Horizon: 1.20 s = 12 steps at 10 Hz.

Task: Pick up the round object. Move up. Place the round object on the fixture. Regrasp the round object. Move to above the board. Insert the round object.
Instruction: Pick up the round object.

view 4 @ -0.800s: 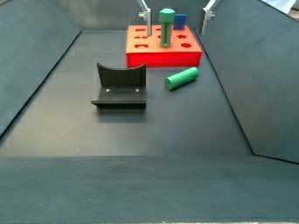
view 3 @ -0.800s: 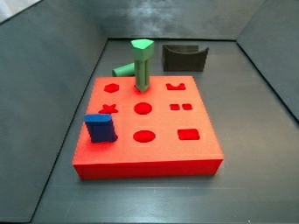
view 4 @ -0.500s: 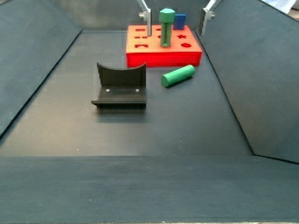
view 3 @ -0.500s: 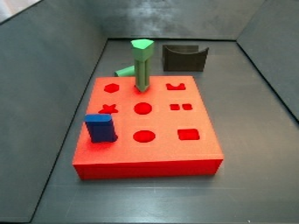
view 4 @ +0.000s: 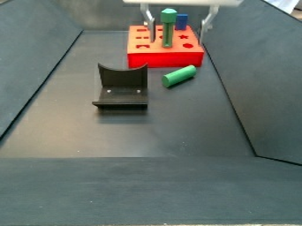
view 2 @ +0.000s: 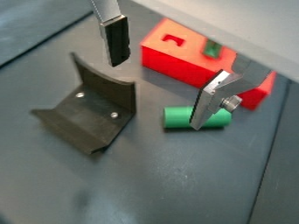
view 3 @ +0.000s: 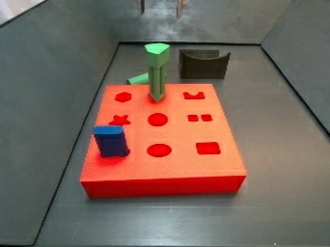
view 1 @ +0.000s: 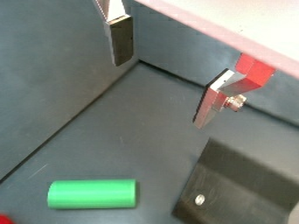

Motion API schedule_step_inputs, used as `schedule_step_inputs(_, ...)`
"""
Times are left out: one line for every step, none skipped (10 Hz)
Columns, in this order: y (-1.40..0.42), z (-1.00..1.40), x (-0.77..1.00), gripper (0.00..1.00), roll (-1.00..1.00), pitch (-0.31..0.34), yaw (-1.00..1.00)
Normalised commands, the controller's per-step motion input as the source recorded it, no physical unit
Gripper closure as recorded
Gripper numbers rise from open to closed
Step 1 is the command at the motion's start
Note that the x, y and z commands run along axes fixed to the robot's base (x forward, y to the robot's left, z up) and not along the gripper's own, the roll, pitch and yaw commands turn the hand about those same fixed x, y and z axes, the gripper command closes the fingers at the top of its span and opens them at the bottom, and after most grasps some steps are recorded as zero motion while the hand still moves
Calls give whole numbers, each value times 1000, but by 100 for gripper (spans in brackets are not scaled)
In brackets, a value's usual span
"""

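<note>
The round object is a dull-green cylinder lying on its side on the dark floor (view 4: 179, 77), between the red board (view 4: 165, 55) and the fixture (view 4: 120, 86). It (view 3: 137, 78) also shows in both wrist views (view 1: 91, 194) (view 2: 179, 117) and peeks from behind the board. My gripper (view 4: 178, 12) hangs high above this spot, open and empty. Its fingers (view 2: 114, 39) (view 1: 121, 39) stand wide apart. The round object lies below the gripper (view 2: 159, 94) (view 1: 162, 92), well clear of the fingers. The fixture (view 2: 87, 114) (view 1: 239, 188) (view 3: 204, 64) holds nothing.
A green peg with an angular bright-green top (view 3: 156, 72) stands upright in a back hole of the board (view 3: 161, 164). A blue block (view 3: 111, 141) stands in a left hole. Dark sloping walls (view 4: 35, 79) close in the floor on both sides.
My gripper has come down a little, so more of it shows at the top of the side views. The round object has shifted slightly toward the board; the fixture and board have not moved.
</note>
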Motion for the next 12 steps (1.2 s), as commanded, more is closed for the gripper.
schedule_step_inputs(-246, -543, -71, 0, -67, -149, -800)
schedule_step_inputs(-469, -749, -197, 0, -63, -124, -577)
schedule_step_inputs(-366, -871, -306, 0, -144, 0, -497)
schedule_step_inputs(-249, -891, -606, 0, -111, -13, -383)
schedule_step_inputs(0, -831, -229, 0, -151, 11, -377)
schedule_step_inputs(94, -740, -11, 0, -159, 37, -443)
schedule_step_inputs(0, -611, -137, 0, -157, 13, -540)
schedule_step_inputs(-9, -406, -237, 0, -119, 0, -523)
schedule_step_inputs(-129, -283, 0, 0, -120, 0, -397)
schedule_step_inputs(-26, -257, -131, 0, -40, 0, -377)
schedule_step_inputs(-60, -131, -226, 0, -50, 0, -346)
schedule_step_inputs(-23, -160, -97, 0, -87, 0, -323)
